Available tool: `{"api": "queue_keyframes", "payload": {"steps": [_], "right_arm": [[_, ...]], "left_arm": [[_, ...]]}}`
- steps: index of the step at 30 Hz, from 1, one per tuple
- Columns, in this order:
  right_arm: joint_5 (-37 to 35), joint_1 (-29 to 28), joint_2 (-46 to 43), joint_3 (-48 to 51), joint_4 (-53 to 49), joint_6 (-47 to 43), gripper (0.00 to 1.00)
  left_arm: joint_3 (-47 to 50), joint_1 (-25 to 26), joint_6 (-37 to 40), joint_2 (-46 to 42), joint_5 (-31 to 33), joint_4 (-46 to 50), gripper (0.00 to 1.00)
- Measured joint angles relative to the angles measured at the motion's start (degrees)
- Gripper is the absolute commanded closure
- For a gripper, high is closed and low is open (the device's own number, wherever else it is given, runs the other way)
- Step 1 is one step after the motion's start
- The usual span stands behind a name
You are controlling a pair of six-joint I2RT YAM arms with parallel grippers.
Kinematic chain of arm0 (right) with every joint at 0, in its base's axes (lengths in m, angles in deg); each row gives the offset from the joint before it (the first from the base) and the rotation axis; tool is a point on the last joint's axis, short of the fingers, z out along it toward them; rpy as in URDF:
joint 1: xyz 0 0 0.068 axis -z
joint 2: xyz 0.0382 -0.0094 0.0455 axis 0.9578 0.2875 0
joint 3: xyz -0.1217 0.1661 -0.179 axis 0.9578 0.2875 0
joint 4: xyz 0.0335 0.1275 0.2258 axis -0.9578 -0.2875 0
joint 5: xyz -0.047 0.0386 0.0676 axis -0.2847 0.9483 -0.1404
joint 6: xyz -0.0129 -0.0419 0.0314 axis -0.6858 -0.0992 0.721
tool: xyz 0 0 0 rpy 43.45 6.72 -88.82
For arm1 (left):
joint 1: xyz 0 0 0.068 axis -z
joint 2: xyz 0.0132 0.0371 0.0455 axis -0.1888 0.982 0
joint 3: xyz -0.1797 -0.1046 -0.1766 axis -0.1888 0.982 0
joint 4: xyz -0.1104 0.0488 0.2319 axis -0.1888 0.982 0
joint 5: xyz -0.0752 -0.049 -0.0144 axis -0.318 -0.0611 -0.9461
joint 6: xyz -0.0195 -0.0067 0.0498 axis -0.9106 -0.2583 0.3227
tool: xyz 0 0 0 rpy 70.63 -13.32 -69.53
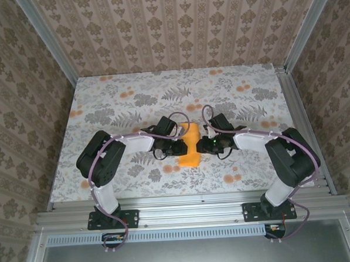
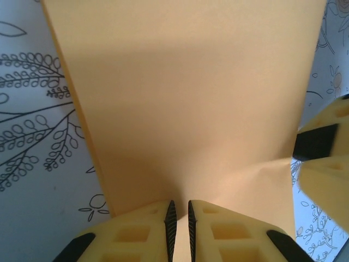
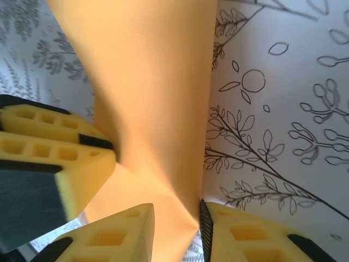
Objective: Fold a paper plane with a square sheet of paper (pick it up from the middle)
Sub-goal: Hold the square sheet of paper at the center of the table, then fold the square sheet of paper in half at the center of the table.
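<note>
Paper (image 1: 189, 146) is sitting at the middle of the table (image 1: 318, 176) as a narrow orange folded strip, its length running away from me and its near end the wider one. I am holding my two hands against it from either side. My left hand (image 1: 177, 147) is pinching its edge. In the left wrist view the sheet (image 2: 191, 98) is narrowing down into the thin slit between that hand's nearly closed fingers (image 2: 179, 218). My right hand (image 1: 208, 144) is standing partly open. In its own view a crease of the sheet (image 3: 152, 82) is passing through the gap between the fingers (image 3: 175, 210) and lying against the right-side pad. I cannot tell whether the strip is lifting off the floral cloth (image 1: 115, 105).
</note>
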Motion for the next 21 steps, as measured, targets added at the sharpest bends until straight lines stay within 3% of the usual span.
{"api": "queue_keyframes", "payload": {"steps": [9, 21], "right_arm": [[4.8, 1.2, -4.9, 4.8, 8.2, 7.6, 0.83], [7.1, 1.4, 5.5, 4.7, 15.5, 11.6, 0.89]], "left_arm": [[0.0, 0.1, 1.2, 0.0, 0.4, 0.0, 0.82], [0.4, 0.5, 1.7, -0.3, 1.4, -0.2, 0.82]]}}
